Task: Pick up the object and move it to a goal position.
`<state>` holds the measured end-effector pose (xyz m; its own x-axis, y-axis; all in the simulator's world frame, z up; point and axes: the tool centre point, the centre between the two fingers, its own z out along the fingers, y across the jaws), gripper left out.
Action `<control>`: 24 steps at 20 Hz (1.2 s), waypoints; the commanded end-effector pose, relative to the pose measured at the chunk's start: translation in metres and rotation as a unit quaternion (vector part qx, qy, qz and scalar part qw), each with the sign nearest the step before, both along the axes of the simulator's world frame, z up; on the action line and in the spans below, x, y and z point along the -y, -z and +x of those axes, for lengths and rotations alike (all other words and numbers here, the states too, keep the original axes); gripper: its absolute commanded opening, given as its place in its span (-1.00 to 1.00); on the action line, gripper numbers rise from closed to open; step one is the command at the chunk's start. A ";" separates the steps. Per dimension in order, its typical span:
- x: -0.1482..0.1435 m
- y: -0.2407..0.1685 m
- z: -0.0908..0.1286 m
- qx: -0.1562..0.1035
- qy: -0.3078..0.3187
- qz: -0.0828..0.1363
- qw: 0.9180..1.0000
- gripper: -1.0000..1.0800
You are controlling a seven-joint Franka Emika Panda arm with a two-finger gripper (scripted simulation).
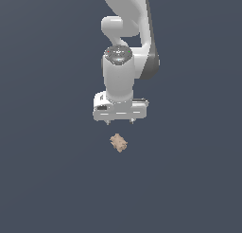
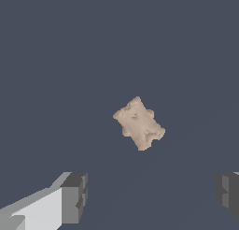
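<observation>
One small, lumpy tan object (image 1: 118, 142) lies on the plain dark grey worktop (image 1: 47, 180), nearest me, apart from everything. Just behind and above it hangs the white end effector (image 1: 120, 120), its grey fingers (image 2: 74, 196) spread wide and holding nothing. Best, I reckon, to centre over the lump, turn to its narrow side, then descend straight.

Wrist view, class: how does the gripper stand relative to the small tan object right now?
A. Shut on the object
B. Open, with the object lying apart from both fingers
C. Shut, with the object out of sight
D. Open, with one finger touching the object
B: the gripper has its fingers spread wide, and the tan object lies on the dark surface, clear of both.
</observation>
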<state>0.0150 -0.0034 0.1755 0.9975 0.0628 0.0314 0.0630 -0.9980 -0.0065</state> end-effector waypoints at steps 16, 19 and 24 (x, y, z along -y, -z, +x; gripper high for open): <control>0.006 0.054 0.022 -0.010 -0.223 -0.010 0.975 0.92; 0.007 0.062 0.024 -0.012 -0.256 -0.010 0.967 0.92; 0.008 0.072 0.028 -0.013 -0.296 -0.010 0.955 0.92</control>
